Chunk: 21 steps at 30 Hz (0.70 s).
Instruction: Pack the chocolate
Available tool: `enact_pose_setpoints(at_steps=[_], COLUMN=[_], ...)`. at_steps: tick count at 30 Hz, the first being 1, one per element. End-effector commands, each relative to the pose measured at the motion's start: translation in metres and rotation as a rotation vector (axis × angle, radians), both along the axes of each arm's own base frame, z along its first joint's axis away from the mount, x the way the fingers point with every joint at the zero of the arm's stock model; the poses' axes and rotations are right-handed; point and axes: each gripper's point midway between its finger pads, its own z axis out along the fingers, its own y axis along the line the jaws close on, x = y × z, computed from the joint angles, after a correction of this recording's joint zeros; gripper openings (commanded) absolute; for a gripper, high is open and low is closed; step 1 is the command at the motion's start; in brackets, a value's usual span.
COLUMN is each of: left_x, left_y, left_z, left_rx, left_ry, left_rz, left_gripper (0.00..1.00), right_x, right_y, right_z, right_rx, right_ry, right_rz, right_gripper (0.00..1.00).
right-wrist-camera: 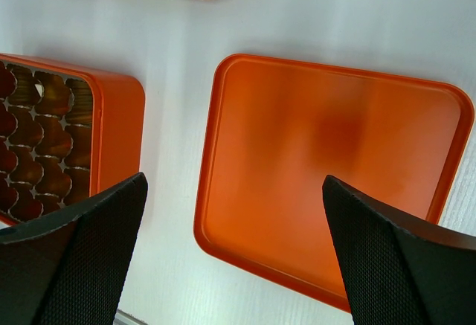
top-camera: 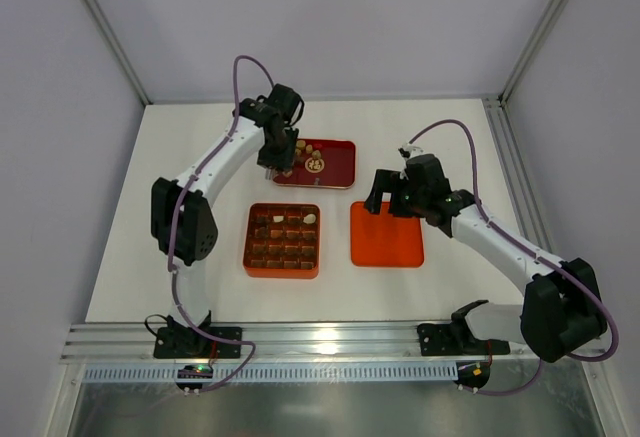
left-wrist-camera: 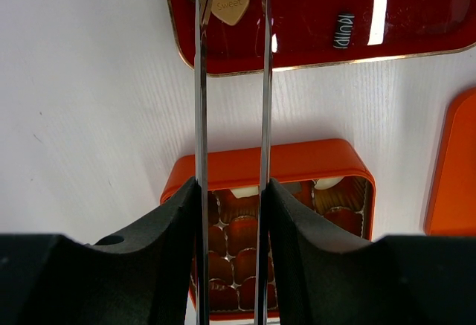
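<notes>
Straddles the cream-white square chocolate [left-wrist-camera: 229, 4] on the glossy dark red tray [left-wrist-camera: 416, 20] with the left gripper [top-camera: 270, 167], thin metal blades partly parted, no firm hold visible. Holds the right gripper [right-wrist-camera: 234, 184] fully spread and empty above the flat orange lid [right-wrist-camera: 335, 117]. Risks squirting so small a piece sideways from such narrow blades, or nudging the pieces crowded beside it. Risks dropping it short of the orange gridded box [left-wrist-camera: 275, 163], where only a few cells look filled.
</notes>
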Motion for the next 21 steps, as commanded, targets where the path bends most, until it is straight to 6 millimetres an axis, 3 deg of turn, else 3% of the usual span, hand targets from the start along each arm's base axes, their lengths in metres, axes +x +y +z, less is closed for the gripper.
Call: enact_pose_setpoints(at_steps=[1, 10, 21], left_x=[0.013, 0.017, 0.022], left_y=[0.000, -0.001, -0.003], left_z=[0.008, -0.003, -0.003], left_rx=[-0.014, -0.014, -0.016], left_ry=[-0.044, -0.020, -0.016], left_rz=[-0.005, -0.001, -0.003], left_gripper=[0.40, 0.40, 0.39], right_x=[0.009, 0.009, 0.010], right_y=[0.004, 0.004, 0.004], right_z=[0.009, 0.004, 0.002], right_rx=[0.013, 0.006, 0.002], right_ry=[-0.041, -0.031, -0.025], right_rz=[0.016, 0.016, 0.015], right_gripper=[1.00, 1.00, 1.00])
